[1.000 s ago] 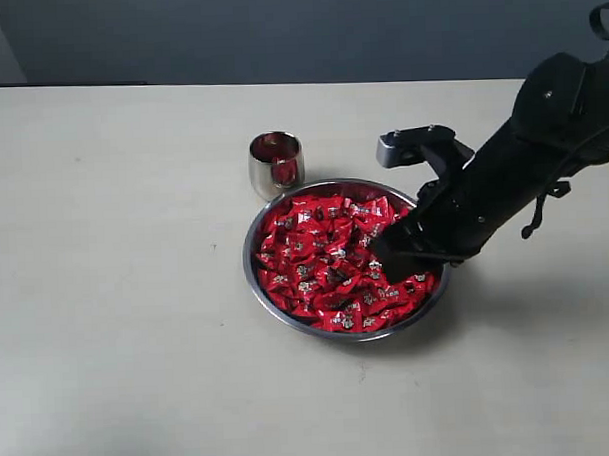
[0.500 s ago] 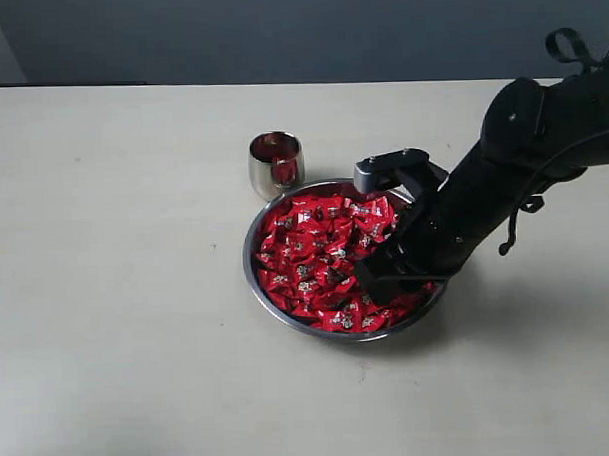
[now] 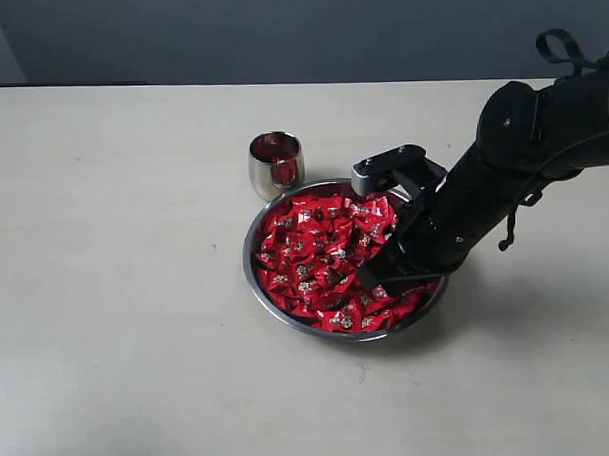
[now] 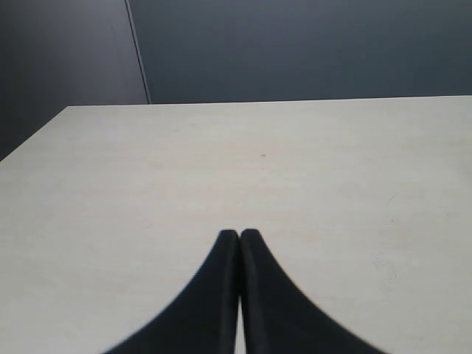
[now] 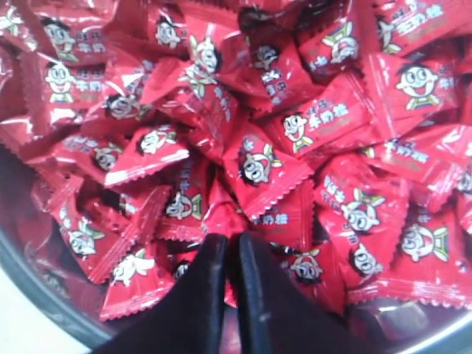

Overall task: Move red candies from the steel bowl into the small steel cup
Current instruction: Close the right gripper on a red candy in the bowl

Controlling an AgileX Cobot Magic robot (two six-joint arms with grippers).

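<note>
Reaches in from the right with the right gripper [image 3: 371, 281], matte black on a thick black arm, down into the steel bowl [image 3: 248, 262]. Presses its two tapered, smooth black fingers almost together, with only a hairline slit between them in the right wrist view [image 5: 227, 237], tips sunk among the red candies [image 5: 258, 166] near the bowl's curved, shiny wall [image 5: 44, 302]. Cannot tell of any wrapper pinched at the tips.

In the wide, shallow, thin-rimmed bowl, heaped almost from rim to rim: red candies [image 3: 320, 252], small pillow-shaped sweets in glossy, crinkled foil with serrated ends, each printed with a pale cartoon face and pale lettering, lying at every angle and overlapping.

Just beside the bowl's far-left rim, upright: the small steel cup [image 3: 275, 164], rounded, slightly bulging, mirror-bright, with red showing inside it and on its polished side. Cannot tell touching from a narrow gap there.

Under both: the table [image 3: 115, 245], pale, flat and matte, before a dark grey wall [image 3: 278, 29].

Holds the left gripper [image 4: 240, 233] closed, its two curved black fingers meeting at their rounded tips, above the pale table [image 4: 332, 162].
</note>
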